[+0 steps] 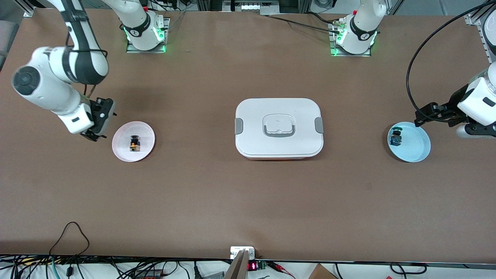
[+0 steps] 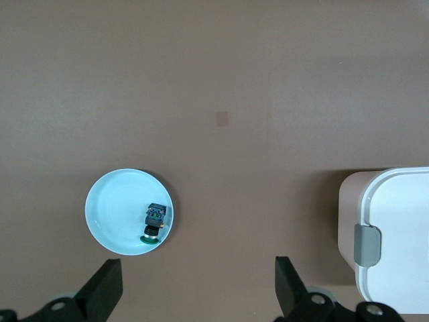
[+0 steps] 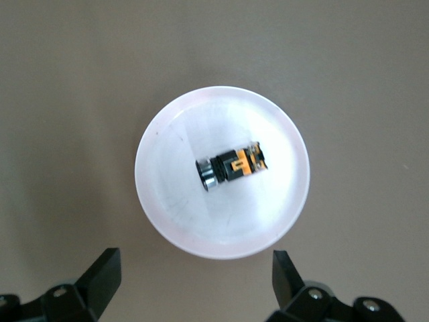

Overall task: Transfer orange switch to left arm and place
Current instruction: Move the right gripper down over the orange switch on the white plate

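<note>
Right now the orange switch (image 1: 135, 143) lies on its side in the middle of a pale pink plate (image 1: 122, 149) toward the right arm's end of the brown table (image 1: 248, 201). In the right wrist view the switch (image 3: 232, 165) shows as a short black cylinder with an orange band, resting well inside the plate's rim (image 3: 161, 221).

The right gripper (image 1: 94, 135) hangs in the air just beside the pink plate, at its edge toward the right arm's end of the table, with its jaws spread wide and nothing between them; both black fingers (image 3: 100, 275) show in its wrist view with the plate seen between them.

At the middle of the table sits the box (image 1: 279, 149), a white rounded container with its lid on, grey side latches and a grey-rimmed handle recess. It stands well apart from both plates.

Toward the left arm's end lies a light blue plate (image 1: 416, 149) holding a second switch (image 1: 396, 138) with blue-green markings, close to the plate's rim. The left gripper (image 1: 420, 118) hovers over the edge of that blue plate, its jaws likewise spread wide and empty. In the left wrist view the blue plate (image 2: 110, 211), the blue-green switch (image 2: 153, 222) and a corner of the box (image 2: 402, 268) are all visible past its fingers (image 2: 288, 285)
</note>
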You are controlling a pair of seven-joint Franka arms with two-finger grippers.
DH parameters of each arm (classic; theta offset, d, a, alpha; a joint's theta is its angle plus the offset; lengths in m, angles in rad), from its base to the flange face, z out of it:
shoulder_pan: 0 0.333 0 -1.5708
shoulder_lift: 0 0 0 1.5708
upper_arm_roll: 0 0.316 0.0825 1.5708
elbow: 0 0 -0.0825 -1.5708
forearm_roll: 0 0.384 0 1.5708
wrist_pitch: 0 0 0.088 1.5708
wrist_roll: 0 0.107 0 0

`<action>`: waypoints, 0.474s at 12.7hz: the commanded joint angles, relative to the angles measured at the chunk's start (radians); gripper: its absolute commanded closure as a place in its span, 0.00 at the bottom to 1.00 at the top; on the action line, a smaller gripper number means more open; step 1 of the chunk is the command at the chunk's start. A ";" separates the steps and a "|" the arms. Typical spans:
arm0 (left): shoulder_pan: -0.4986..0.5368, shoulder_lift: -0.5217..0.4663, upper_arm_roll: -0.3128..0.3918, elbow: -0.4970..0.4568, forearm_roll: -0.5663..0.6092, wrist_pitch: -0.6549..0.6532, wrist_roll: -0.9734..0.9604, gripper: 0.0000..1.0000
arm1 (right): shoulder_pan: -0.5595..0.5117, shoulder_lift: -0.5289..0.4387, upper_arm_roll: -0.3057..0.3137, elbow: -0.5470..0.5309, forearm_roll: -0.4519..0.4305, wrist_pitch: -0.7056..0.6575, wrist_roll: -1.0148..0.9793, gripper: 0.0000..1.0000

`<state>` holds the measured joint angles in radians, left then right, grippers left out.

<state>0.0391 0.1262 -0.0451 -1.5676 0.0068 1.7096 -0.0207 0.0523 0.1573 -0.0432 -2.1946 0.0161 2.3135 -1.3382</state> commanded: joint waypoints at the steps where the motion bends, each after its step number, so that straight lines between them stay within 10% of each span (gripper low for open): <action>1: 0.007 -0.008 -0.010 0.004 0.024 -0.001 -0.005 0.00 | 0.012 0.085 0.005 0.007 -0.012 0.096 -0.065 0.00; 6: 0.008 -0.014 -0.009 0.004 0.022 -0.004 -0.007 0.00 | 0.029 0.165 0.013 0.010 -0.008 0.193 -0.176 0.00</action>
<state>0.0398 0.1251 -0.0450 -1.5670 0.0068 1.7096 -0.0207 0.0687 0.3003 -0.0367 -2.1932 0.0158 2.4728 -1.4688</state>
